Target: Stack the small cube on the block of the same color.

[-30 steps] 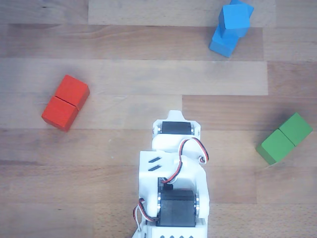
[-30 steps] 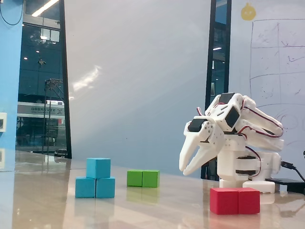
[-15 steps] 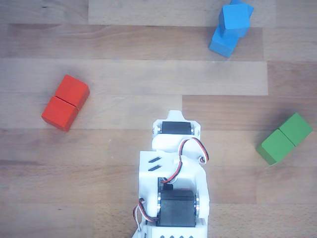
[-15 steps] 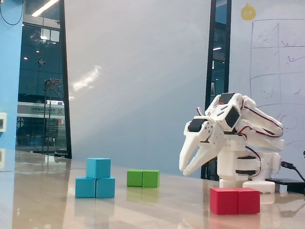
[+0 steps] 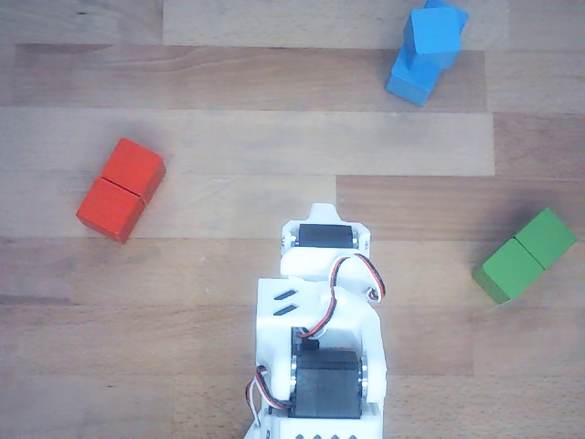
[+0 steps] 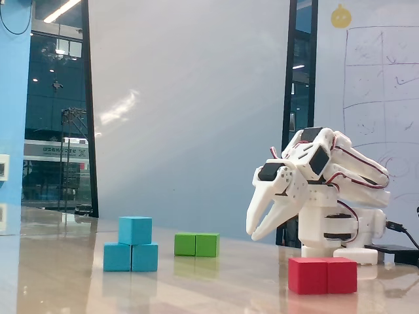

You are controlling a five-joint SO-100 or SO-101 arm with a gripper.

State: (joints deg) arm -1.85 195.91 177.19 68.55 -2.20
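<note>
Fixed view, side-on: shows heights and the stack in profile; looks low across the bench (image 6: 216,288).
Other view, top-down: shows the layout on the wooden bench (image 5: 228,137) and each block's turn; hides the fingertips under the arm's body.
Small cube: sits on top of the block of the same color, seen in the fixed view (image 6: 135,230) centred over the seam; in the other view (image 5: 432,31) turned askew to the block below, at about 1 o'clock from the arm.
Block of the same color: flat on the bench, two halves visible under the cube in the fixed view (image 6: 131,257); only its lower end shows past the cube in the other view (image 5: 410,78).
Gripper: visible only in the fixed view (image 6: 253,233), raised above the bench, pointing down and toward 8 o'clock, holding nothing, well apart from the blue stack.
Fingers: shut, the white tips together; not seen in the other view.
Arm: folded back over its base in the fixed view (image 6: 327,170); white body with black motors and red wires at 6 o'clock in the other view (image 5: 320,338).
Red block: at 10 o'clock from the arm in the other view (image 5: 121,189); nearest the camera in the fixed view (image 6: 323,275).
Green block: at 3 o'clock in the other view (image 5: 525,255); behind and right of the blue stack in the fixed view (image 6: 196,244).
</note>
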